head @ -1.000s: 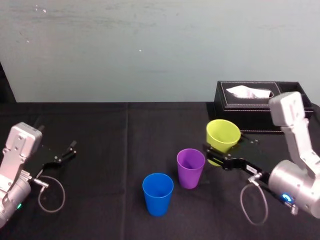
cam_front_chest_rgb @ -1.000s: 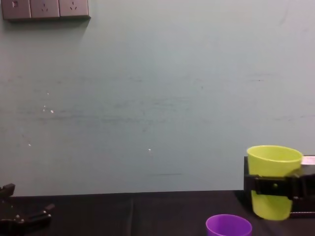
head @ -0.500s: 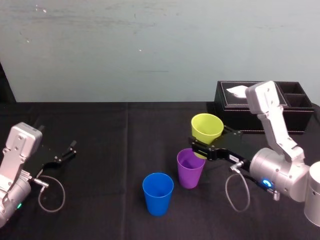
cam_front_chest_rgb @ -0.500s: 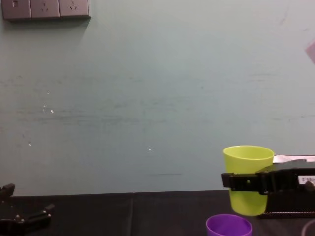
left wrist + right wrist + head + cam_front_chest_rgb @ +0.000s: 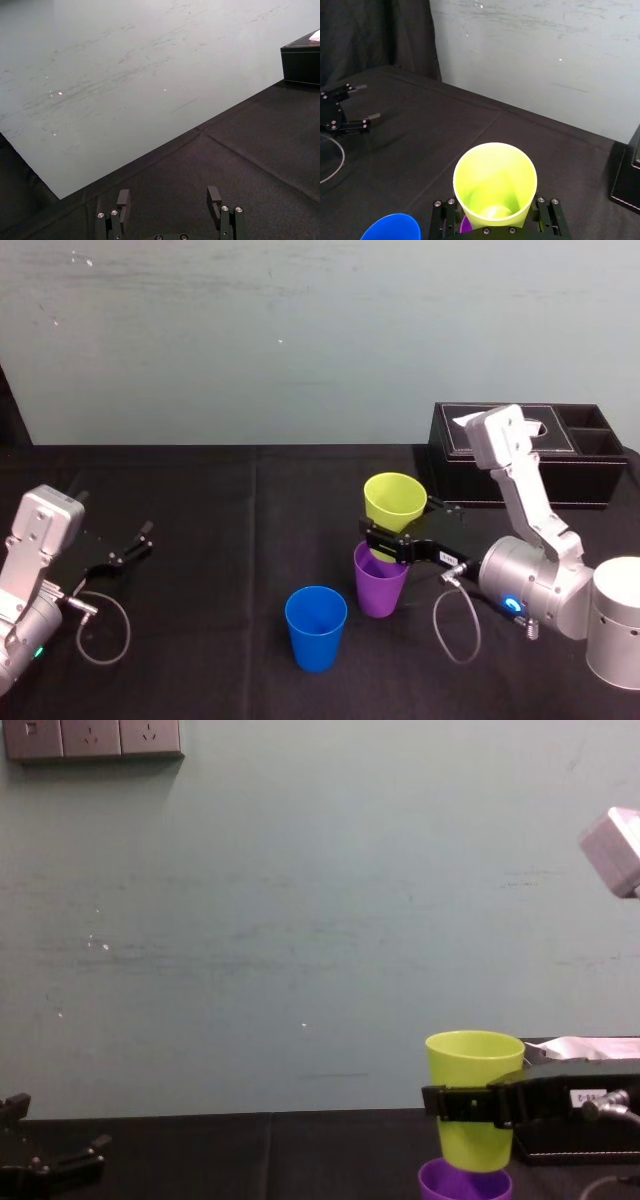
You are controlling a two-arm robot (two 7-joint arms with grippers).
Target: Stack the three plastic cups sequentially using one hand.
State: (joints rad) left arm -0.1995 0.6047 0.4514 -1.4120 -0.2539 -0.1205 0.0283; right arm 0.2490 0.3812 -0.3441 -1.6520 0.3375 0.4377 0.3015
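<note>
Leftward since half a second ago, the right gripper (image 5: 400, 528) stays clamped on the empty yellow-green cup (image 5: 394, 498), now over the purple cup (image 5: 381, 585). The chest view cuts the purple cup to its rim; whether the two touch is unclear. The blue cup (image 5: 316, 627) stands empty toward the desk's (image 5: 200, 640) front edge. The left gripper (image 5: 132, 543) rests near the left edge, fingers apart.

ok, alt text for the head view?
Right pincer holds a round yellow-green plastic cup just over a purple plastic cup on the black tabletop; a blue plastic cup stands front-left of them. Left pincer lies open at far left.
</note>
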